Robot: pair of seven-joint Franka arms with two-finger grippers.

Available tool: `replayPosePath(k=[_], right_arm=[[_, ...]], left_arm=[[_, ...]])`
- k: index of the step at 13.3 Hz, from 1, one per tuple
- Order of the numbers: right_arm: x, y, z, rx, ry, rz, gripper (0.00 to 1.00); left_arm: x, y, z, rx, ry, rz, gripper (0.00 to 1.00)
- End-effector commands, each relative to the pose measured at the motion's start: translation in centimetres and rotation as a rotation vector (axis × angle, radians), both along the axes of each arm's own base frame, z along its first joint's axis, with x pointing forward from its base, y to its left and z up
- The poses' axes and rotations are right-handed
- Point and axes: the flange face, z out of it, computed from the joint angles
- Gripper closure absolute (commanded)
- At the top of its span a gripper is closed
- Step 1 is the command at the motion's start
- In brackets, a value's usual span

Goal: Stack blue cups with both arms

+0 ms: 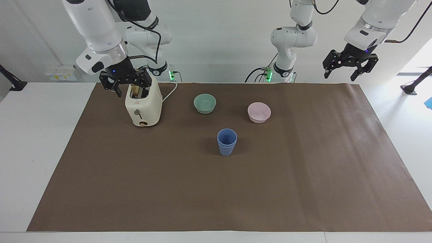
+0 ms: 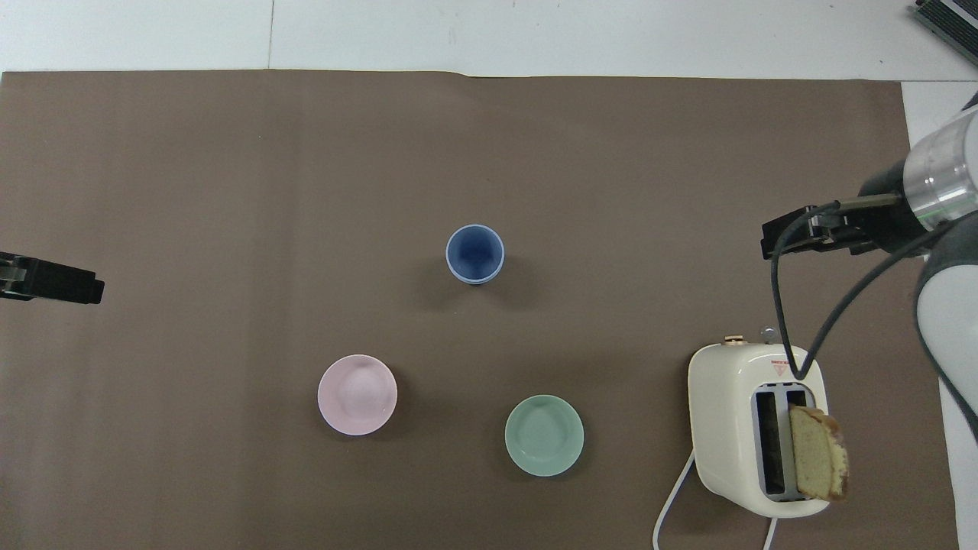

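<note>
The two blue cups (image 1: 226, 141) stand nested in one stack on the brown mat (image 1: 303, 175), farther from the robots than both bowls; the stack also shows in the overhead view (image 2: 474, 254). My right gripper (image 1: 130, 86) is open and empty, raised in the air over the mat, beyond the toaster (image 1: 143, 104) from the robots; in the overhead view the right gripper (image 2: 773, 238) shows toward the right arm's end of the mat. My left gripper (image 1: 349, 72) is open and empty. It waits high over the left arm's end of the table, and only its tip (image 2: 84, 286) shows in the overhead view.
A cream toaster (image 2: 752, 428) with a slice of bread (image 2: 817, 452) in one slot stands at the right arm's end. A mint-green bowl (image 1: 205, 103) and a pink bowl (image 1: 259, 112) sit nearer to the robots than the cups.
</note>
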Motion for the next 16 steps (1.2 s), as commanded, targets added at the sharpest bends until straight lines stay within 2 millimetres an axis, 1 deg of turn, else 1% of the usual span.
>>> replayPosePath(k=[1,4,9,11,16], right_arm=[[-1.1,-0.8,-1.0,-0.009,-0.010,0.007,0.00],[-0.9,-0.5,-1.1,-0.009,-0.038,0.015,0.00],[-0.8,-1.1,-1.1,-0.021,-0.044,0.011,0.00],[-0.7,-2.2,-1.1,-0.024,-0.041,-0.007,0.00],[-0.8,-2.4,-1.1,-0.041,-0.036,0.005,0.00]], left_arm=[[-0.5,0.3,0.4,-0.001,0.004,0.000,0.00],[-0.5,0.3,0.4,-0.001,0.004,0.000,0.00],[-0.5,0.3,0.4,-0.001,0.004,-0.001,0.00],[-0.5,0.3,0.4,-0.001,0.004,0.000,0.00],[-0.5,0.3,0.5,-0.001,0.003,0.000,0.00]])
